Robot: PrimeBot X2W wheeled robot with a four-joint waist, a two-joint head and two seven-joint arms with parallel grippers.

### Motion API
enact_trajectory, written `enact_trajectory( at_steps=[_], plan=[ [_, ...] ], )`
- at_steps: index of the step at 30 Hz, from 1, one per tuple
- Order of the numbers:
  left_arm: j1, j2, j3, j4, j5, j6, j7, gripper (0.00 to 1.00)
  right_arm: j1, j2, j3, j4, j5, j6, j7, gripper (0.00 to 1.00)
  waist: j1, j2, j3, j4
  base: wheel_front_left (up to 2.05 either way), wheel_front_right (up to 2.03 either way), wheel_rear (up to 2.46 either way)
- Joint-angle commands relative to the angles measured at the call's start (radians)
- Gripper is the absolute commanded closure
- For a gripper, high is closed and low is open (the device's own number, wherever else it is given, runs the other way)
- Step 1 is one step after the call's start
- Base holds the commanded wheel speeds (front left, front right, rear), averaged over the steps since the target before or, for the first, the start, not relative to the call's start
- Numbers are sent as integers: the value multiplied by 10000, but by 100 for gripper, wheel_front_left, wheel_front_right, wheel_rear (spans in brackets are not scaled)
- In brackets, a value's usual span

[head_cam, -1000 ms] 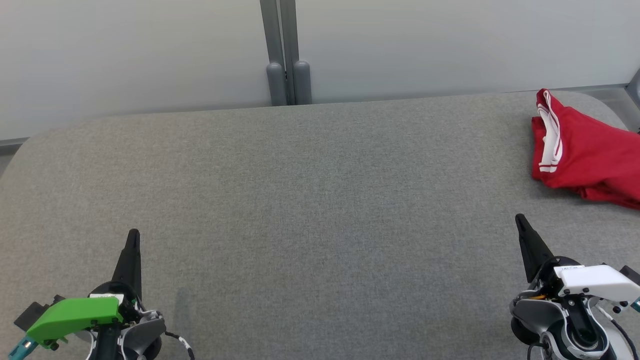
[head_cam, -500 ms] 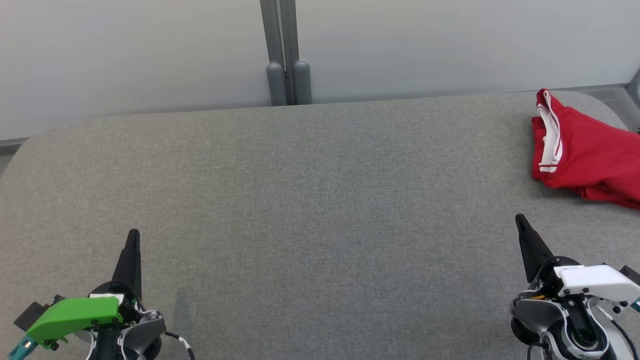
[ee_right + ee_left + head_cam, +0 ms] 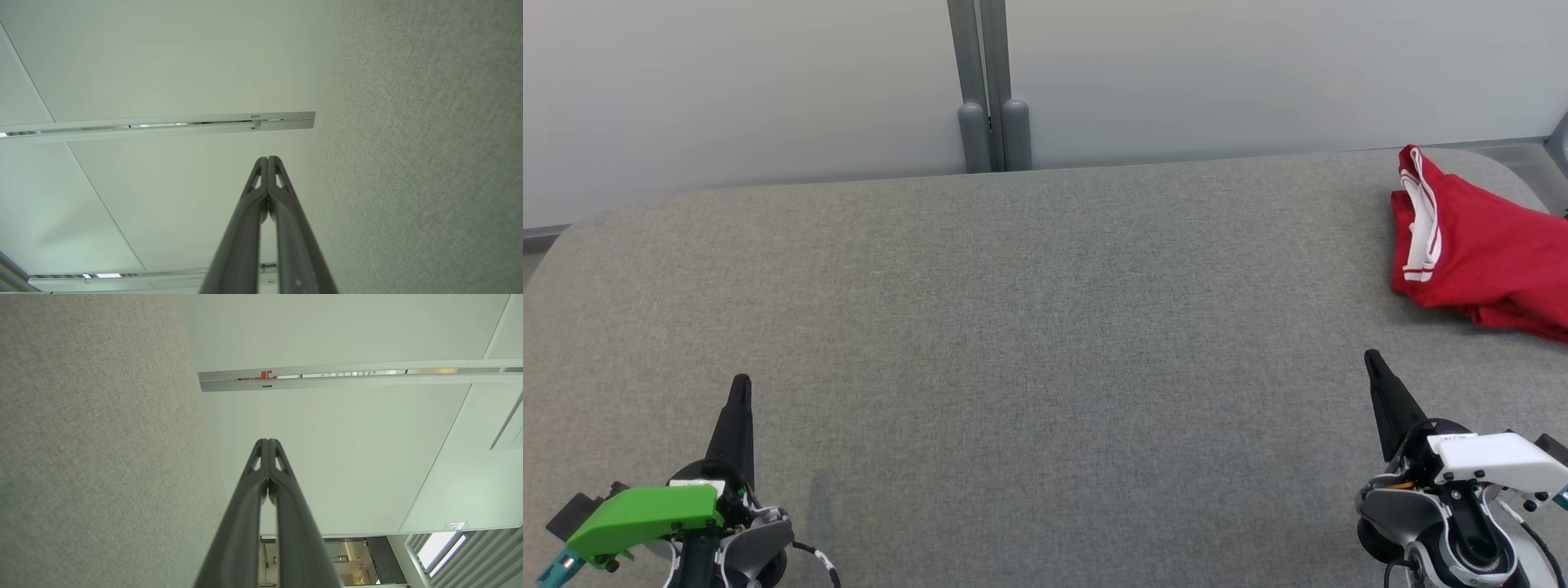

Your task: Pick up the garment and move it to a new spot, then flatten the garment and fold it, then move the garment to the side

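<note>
Head view: red garment (image 3: 1478, 245) lies in a loose bunch at the far right of the grey tabletop (image 3: 1045, 327), white-striped trim (image 3: 1425, 220) turned up along its left side, its right part cut off by the picture edge. Left hand (image 3: 739, 392) sits at the near left and right hand (image 3: 1376, 367) at the near right. Both are closed with fingers pressed together, holding nothing and well apart from the cloth; the wrist views confirm the fingers meet at the tips. Stage is ambiguous: a garment bunched at the side fits cloth waiting to be picked up, and equally cloth already set aside after handling, though the layers look too uneven to call it a neat fold. Risks, as judgement only: the cloth sits close to the rounded far right corner of the tabletop, so any push or drag towards the right or far side could slide it over the edge. The bunch is layered, so a pinch might catch a single ply or only the trim and let the rest trail or unfurl. How far the garment reaches to the right is hidden, so a reach planned from this view could misjudge where its bulk lies.
</note>
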Motion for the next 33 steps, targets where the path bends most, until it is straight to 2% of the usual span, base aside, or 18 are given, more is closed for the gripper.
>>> enact_trajectory(
  at_steps=[1,33],
  plan=[
    [-124,76,30,-23,-10,-46,45,100,-58,-6,-14,17,63,4,36,100,0,0,0,0,0,0,0],
    [-123,76,29,-24,-10,-46,44,100,-58,-6,-12,15,65,4,35,100,0,0,0,0,0,0,0]
  ],
)
